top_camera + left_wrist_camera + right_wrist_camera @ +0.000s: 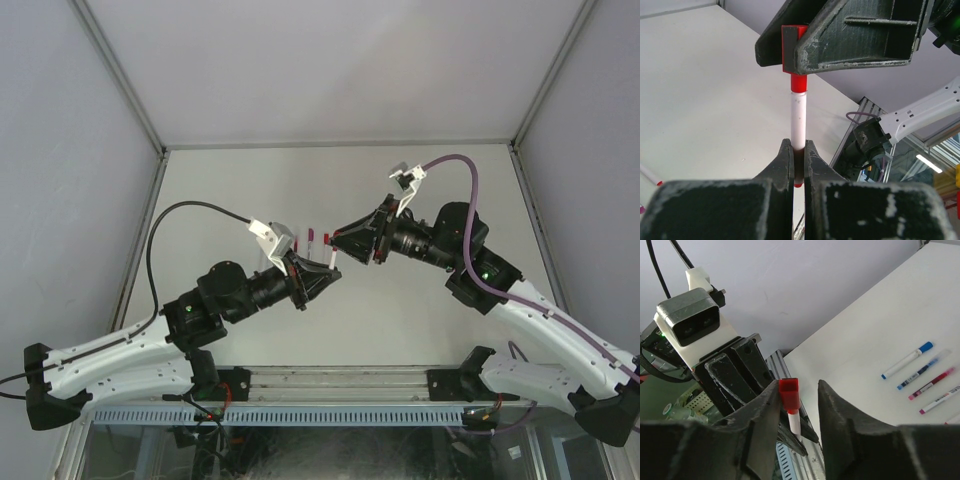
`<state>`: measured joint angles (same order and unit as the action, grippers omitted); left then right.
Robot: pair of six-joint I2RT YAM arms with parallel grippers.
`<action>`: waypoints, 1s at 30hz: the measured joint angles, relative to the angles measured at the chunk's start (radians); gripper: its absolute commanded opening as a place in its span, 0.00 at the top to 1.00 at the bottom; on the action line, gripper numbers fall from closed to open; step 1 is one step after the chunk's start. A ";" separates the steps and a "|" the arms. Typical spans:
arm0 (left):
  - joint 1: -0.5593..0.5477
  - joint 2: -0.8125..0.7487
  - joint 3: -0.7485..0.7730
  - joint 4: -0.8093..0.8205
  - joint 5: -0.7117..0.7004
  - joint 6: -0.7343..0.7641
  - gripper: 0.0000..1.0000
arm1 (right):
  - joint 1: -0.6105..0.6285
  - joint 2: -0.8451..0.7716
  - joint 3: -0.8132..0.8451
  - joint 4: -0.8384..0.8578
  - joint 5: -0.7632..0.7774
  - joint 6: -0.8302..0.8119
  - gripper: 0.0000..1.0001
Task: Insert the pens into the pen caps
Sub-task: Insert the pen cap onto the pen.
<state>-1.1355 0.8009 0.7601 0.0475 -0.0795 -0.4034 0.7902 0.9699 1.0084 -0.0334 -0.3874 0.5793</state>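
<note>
The red cap (788, 391) sits over the upper end of the red pen (799, 117). How deep the tip has gone in cannot be told. The left claw (799, 150) is clenched on the lower part of that pen's white barrel and holds it upright in the air above the middle of the tabletop (420, 310). The right claw (799, 387) meets it from the other side and is closing. Its fingers stand on either side of the cap; one touches it and a gap shows at the other. In the right wrist view, loose pens (931, 383) lie side by side on the tabletop, well apart from the cap. The blue-capped pen (907, 360) is at one end of the row and the magenta-ended ones are at the other. From above, the row lies just behind the two claws. Grey walls (80, 200) close the tabletop at the back and on both sides, and a metal rail (330, 378) runs along its near edge, between the arm bases. Bare white surface spreads to the right of the claws and toward the back wall, and a narrower strip lies between the claws and the rail.
</note>
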 measured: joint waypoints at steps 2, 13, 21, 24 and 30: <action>0.000 0.001 0.000 0.000 0.001 0.000 1.00 | 0.003 0.002 0.000 0.000 0.000 0.000 0.77; 0.000 0.003 0.000 -0.013 -0.005 -0.003 1.00 | 0.043 0.002 0.001 -0.007 0.041 -0.061 1.00; -0.004 -0.041 0.000 -0.055 0.002 0.006 1.00 | 0.135 -0.022 -0.030 0.031 0.158 -0.085 1.00; -0.011 -0.060 0.000 -0.090 0.000 0.015 1.00 | 0.164 -0.026 -0.055 0.058 0.186 -0.084 1.00; -0.025 -0.084 0.000 -0.172 -0.003 0.032 1.00 | 0.207 -0.040 -0.144 0.144 0.227 -0.056 1.00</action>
<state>-1.1603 0.7170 0.7601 -0.1246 -0.0826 -0.3714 0.9974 0.9295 0.8642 0.1104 -0.1604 0.5232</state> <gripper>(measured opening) 0.043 0.060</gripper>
